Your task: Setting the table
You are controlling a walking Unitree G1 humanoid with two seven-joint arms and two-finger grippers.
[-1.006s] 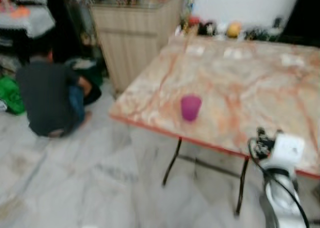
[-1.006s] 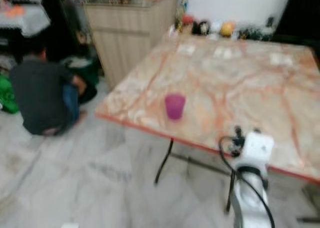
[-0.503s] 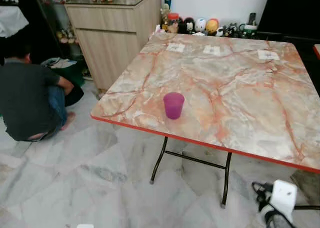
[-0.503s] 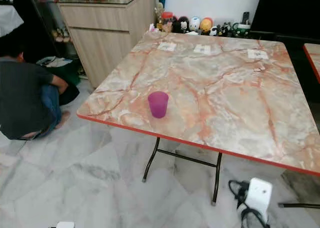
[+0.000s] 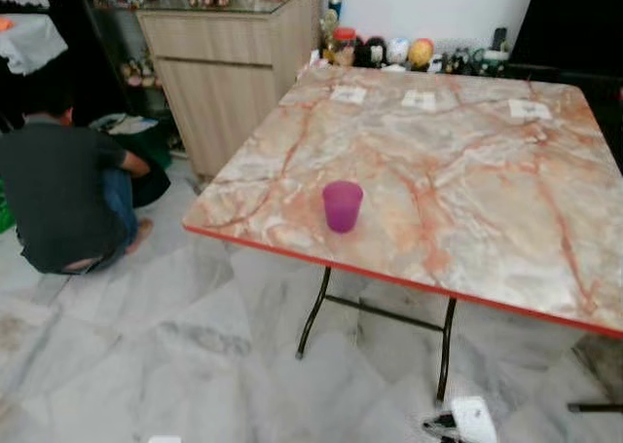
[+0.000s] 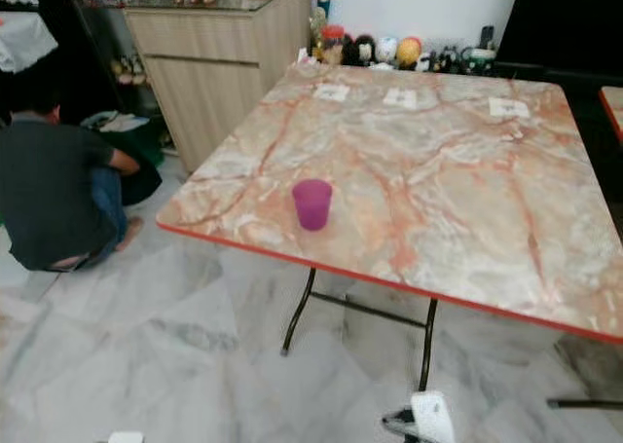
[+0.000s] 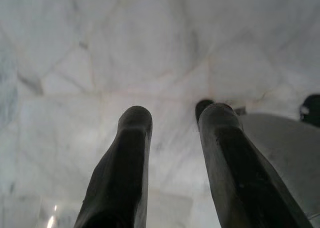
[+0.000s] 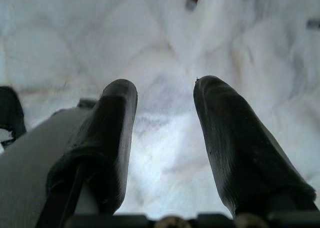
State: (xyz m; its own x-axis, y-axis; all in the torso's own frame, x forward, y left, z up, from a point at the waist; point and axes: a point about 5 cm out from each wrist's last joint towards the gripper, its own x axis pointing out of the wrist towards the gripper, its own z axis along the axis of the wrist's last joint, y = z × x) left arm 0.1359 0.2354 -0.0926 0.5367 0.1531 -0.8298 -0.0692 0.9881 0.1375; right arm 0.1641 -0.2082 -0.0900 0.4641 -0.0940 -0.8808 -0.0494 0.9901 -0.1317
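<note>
Room: domestic interior with a pale marble-tile floor; white wall behind, dark opening at far right.
Counter: large folding unit, pink-veined marble-pattern top, red edge, black metal legs. Three small paper slips lie along its far side.
Cabinet: light wood unit at the counter's far left corner; items on top too small to identify.
Person: crouched on the floor well to the left of the counter, dark top, back to the camera.
Figurines: row of small ornaments against the wall beyond the far edge; detail not legible.
Cup: purple tumbler, upright, standing alone near the counter's front edge, left of centre. Contents cannot be seen.
Handling judgement: cup appears to be thin plastic, so light, fairly stiff, smooth-sided and prone to tipping or slipping. Best hold is across the mid-wall, jaws either side, moderate pressure.
Left gripper: pointed at the floor, jaws apart, holding nothing.
Right gripper: likewise over the floor, jaws apart, empty; part of its arm shows low in the head view.
Obscured: counter's right end is cut off; no plates or cutlery can be made out.
</note>
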